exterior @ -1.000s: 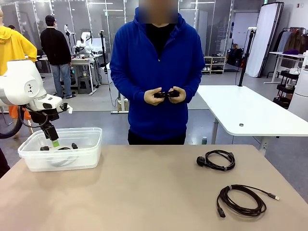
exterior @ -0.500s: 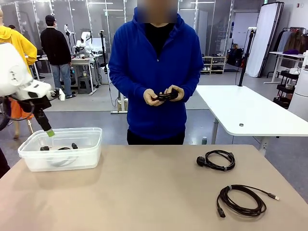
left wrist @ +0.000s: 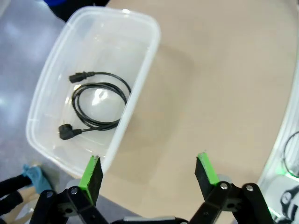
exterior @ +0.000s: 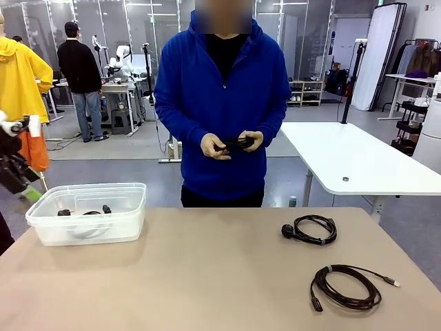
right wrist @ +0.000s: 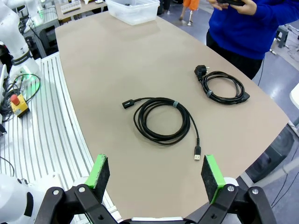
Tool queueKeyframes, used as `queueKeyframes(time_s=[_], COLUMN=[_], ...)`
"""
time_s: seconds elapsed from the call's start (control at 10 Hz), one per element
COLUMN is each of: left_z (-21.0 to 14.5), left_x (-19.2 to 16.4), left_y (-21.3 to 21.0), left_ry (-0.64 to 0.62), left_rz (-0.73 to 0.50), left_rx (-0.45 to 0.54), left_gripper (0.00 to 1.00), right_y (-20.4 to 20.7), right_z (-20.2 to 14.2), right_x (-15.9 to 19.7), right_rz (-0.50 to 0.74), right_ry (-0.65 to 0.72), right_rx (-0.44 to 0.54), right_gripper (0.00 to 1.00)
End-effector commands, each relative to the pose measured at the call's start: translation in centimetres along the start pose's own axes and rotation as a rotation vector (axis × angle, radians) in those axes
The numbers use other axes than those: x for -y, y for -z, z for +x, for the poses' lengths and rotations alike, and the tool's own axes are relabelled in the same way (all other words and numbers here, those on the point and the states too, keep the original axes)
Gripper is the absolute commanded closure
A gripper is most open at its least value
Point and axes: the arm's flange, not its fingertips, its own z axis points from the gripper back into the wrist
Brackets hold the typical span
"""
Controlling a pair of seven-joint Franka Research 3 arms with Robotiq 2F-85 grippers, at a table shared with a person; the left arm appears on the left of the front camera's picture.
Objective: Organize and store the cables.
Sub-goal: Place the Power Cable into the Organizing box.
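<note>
Now that my left gripper (left wrist: 149, 169) has backed off the bin (left wrist: 154, 38), jaws apart and empty, one cable (left wrist: 100, 84) sits stored ahead of them, with two coils (right wrist: 175, 103) waiting beyond my right gripper (right wrist: 154, 175), its jaws equally spread.

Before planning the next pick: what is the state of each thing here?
Clear plastic bin: open, one coiled black cable inside.
Black cable with silver tip: coiled, on table.
Black cable with round plug: coiled, on table.
Black device in person's hands: held.
Left gripper: open, empty.
Right gripper: open, empty.
</note>
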Motion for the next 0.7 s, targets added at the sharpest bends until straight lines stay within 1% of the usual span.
queueKeyframes(time_s=[0.0,0.1,0.2,0.4,0.6], left_z=[-1.8,-2.7,-3.7,-5.7,-8.7], left_x=[2.4,3.4,5.2,7.5,8.6], left_y=[-0.8,-1.0,-1.9,-3.0,-4.2], left_ry=[0.076,0.107,0.141,0.210,0.142], left_rz=[-0.031,-0.045,-0.058,-0.032,-0.009], left_rx=[0.085,0.120,0.129,0.206,0.276], left_gripper=[0.00,0.00,0.00,0.00,0.00], right_y=[-0.2,-0.1,0.0,-0.1,-0.1], right_z=[0.2,0.4,0.6,0.9,1.0], right_x=[0.0,0.1,-0.6,-0.3,-0.1], right_rz=[0.000,-0.002,0.011,0.003,-0.005], right_ry=[-0.014,-0.015,-0.007,-0.019,-0.021], right_rx=[-0.018,-0.020,-0.027,-0.024,-0.028], right_gripper=[0.00,0.00,0.00,0.00,0.00])
